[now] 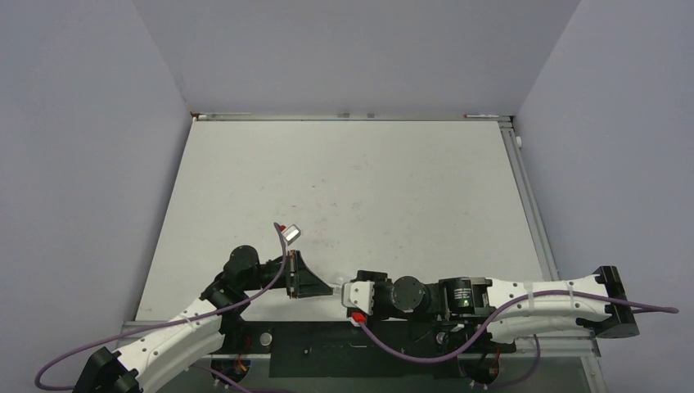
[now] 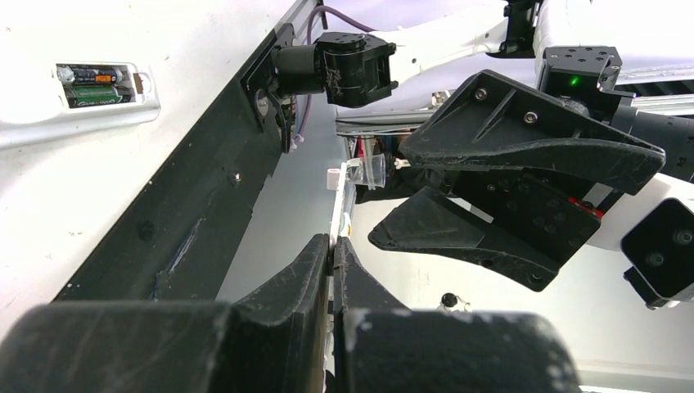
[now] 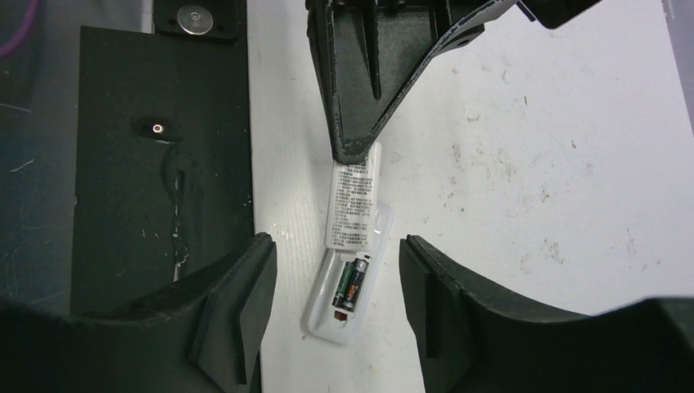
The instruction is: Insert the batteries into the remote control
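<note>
At the near edge of the worktop, about 6 o'clock as one looks from behind the arms, the remote control lies on its face, just beside the black base plate. Its bay is uncovered at the 6 o'clock end, and the batteries sit inside it side by side, so the loading itself looks to me done. The left gripper comes in from 12 o'clock. Its jaws are pressed fully together on the far end of a thin white cover plate with small print on it. This plate hangs over the upper part of the remote; I cannot tell if it touches it. The right gripper has its jaws spread wide, one at 9 o'clock and one at 3 o'clock of the remote. They stand apart from it and hold nothing. In my judgement the danger is in the closing of the bay. Nothing holds the remote down, so a cover pushed in crooked would slide it along the worktop instead of seating. The plate is pinched only at one thin end and may turn or slip in the jaws. Its free edge could also catch a battery and lift it out.
</note>
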Controlling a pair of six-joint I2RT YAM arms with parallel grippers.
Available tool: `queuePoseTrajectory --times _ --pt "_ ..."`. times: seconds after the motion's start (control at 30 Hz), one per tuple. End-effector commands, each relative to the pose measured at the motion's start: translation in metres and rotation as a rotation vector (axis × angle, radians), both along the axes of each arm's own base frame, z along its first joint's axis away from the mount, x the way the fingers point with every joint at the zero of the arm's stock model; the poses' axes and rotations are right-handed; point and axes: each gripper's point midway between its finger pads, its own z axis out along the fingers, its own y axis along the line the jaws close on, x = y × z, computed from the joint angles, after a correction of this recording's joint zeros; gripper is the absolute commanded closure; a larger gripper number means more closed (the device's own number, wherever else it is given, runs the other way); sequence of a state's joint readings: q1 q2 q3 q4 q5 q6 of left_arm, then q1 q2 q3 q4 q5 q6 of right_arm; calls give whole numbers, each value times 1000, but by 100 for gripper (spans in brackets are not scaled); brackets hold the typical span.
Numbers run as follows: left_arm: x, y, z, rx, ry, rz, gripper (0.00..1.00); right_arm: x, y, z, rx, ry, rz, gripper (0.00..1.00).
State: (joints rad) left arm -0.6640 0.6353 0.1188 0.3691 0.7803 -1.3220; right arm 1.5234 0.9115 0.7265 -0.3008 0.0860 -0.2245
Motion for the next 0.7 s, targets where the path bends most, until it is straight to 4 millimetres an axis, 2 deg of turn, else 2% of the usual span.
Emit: queuePoseTrajectory --times 0.0,0.67 --pt "1 -2 23 -38 -73 -17 100 11 10 12 64 -68 -51 45" --pt "-3 -1 31 -56 -98 -36 100 10 24 -5 29 -45 -44 60"
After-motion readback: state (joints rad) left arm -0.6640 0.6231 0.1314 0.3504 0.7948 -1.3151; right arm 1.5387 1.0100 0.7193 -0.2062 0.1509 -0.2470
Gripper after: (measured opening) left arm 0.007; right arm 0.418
